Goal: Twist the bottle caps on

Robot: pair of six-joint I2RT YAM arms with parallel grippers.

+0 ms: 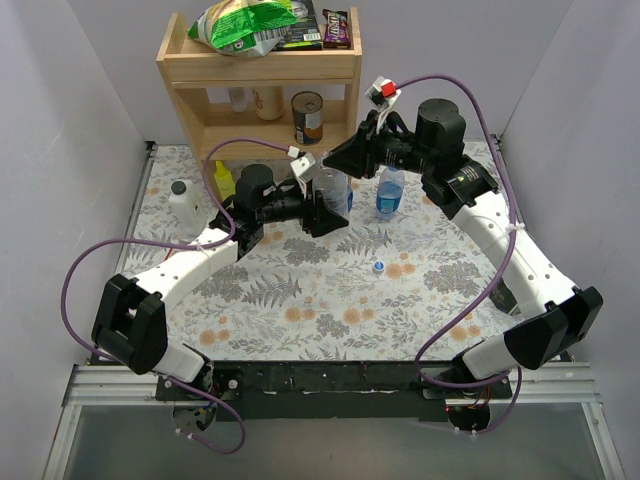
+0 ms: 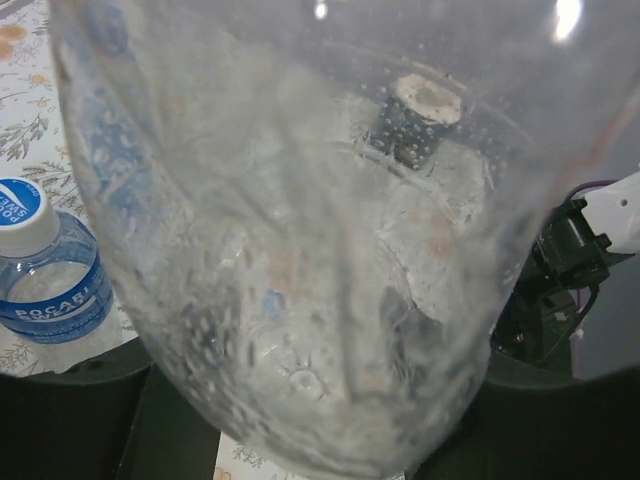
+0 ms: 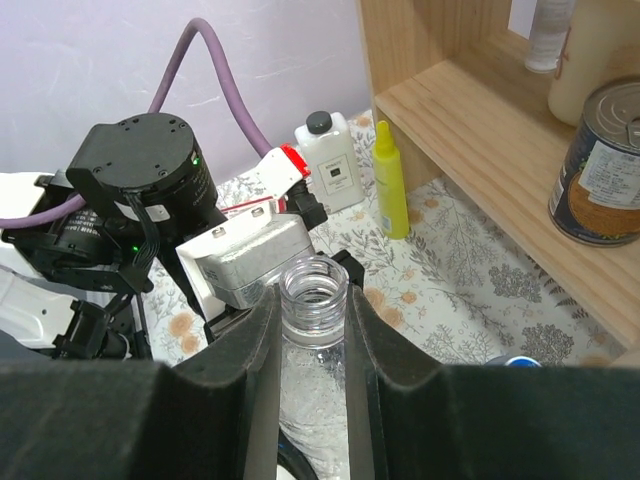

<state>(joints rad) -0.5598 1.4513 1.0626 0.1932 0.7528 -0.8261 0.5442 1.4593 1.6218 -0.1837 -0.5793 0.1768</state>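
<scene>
1. Your right gripper (image 3: 311,312) has its jaws narrow, pinching the uncapped bottle (image 3: 314,283) just below its open mouth. The bottle is held upright in the air near the middle of the table's (image 1: 300,305) far edge.
2. Your left gripper (image 1: 327,206) sits around the bottle's body. You cannot tell whether it is clamped, because the clear wall fills its view. Get a firm, low grip there before the right hand lets go.
3. The loose cap (image 1: 379,267) lies mid-table, well apart from both grippers, with bare surface all round. Come down on it from above.
4. Watch the capped bottle (image 1: 390,190) just to the right, and the shelf (image 1: 258,68) along the far edge.
</scene>
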